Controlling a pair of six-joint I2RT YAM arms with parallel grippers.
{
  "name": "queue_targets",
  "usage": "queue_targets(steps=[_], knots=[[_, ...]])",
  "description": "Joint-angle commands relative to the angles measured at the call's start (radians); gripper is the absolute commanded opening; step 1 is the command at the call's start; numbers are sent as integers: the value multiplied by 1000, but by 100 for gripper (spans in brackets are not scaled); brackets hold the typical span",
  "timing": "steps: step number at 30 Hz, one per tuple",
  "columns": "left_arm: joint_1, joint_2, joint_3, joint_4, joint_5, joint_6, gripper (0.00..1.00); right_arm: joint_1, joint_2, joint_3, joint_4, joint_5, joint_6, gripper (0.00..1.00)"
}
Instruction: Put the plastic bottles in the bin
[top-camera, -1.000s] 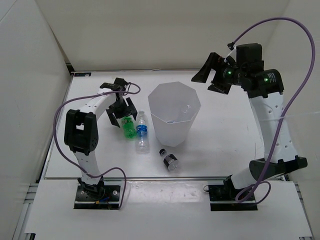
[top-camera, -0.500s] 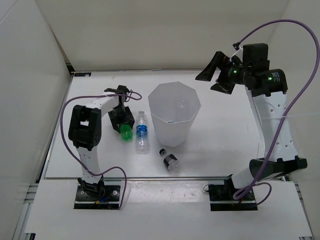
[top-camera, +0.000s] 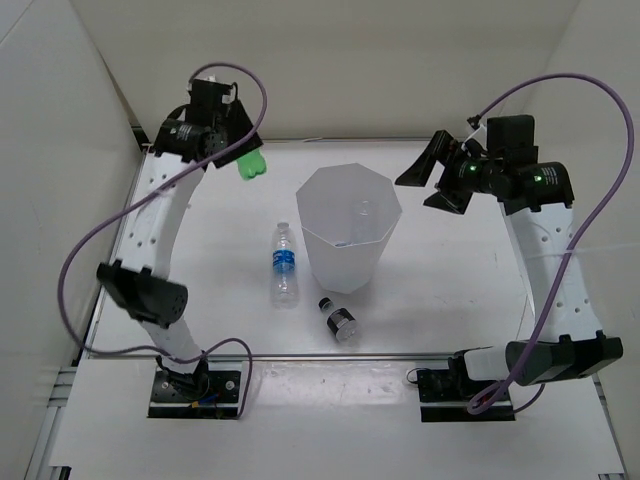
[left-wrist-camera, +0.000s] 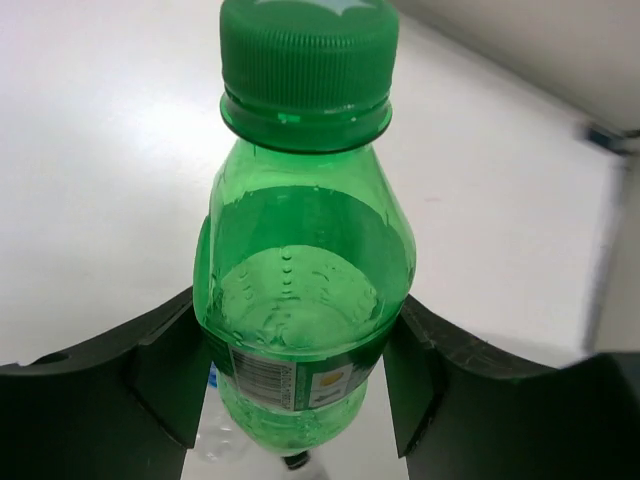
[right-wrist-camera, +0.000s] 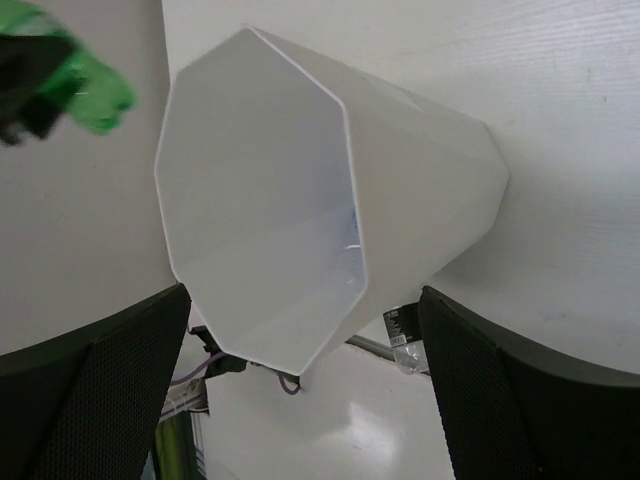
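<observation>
My left gripper (top-camera: 236, 152) is raised high at the back left, shut on the green bottle (top-camera: 250, 166). In the left wrist view its fingers (left-wrist-camera: 168, 372) press both sides of the green bottle (left-wrist-camera: 300, 270), cap pointing toward the camera. The bin (top-camera: 348, 228) stands mid-table, right of that bottle. A clear bottle with a blue label (top-camera: 285, 266) lies left of the bin. A short bottle with a dark label (top-camera: 340, 321) lies in front of it. My right gripper (top-camera: 427, 180) hovers open at the bin's right, empty. Its wrist view shows the bin (right-wrist-camera: 260, 190) and the short bottle (right-wrist-camera: 402, 338).
White walls enclose the table on the left, back and right. A faint clear bottle shape (top-camera: 364, 211) shows inside the bin. Purple cables loop from both arms. The arm bases sit at the near edge.
My left gripper shut on the green bottle on the table, then lifted it up and toward the back. My right gripper shifted only slightly.
</observation>
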Motion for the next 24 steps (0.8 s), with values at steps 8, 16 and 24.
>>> queue_targets(steps=[8,16,24], knots=[[-418,-248,-181,371,-30,223,70,-12,-70,-109,49,55,13,95],[-563,-215,-94,328,-332,297,100,-22,-90,-129,40,67,-5,93],[-413,-441,-355,327,-334,215,100,-31,-118,-162,40,86,-5,95]])
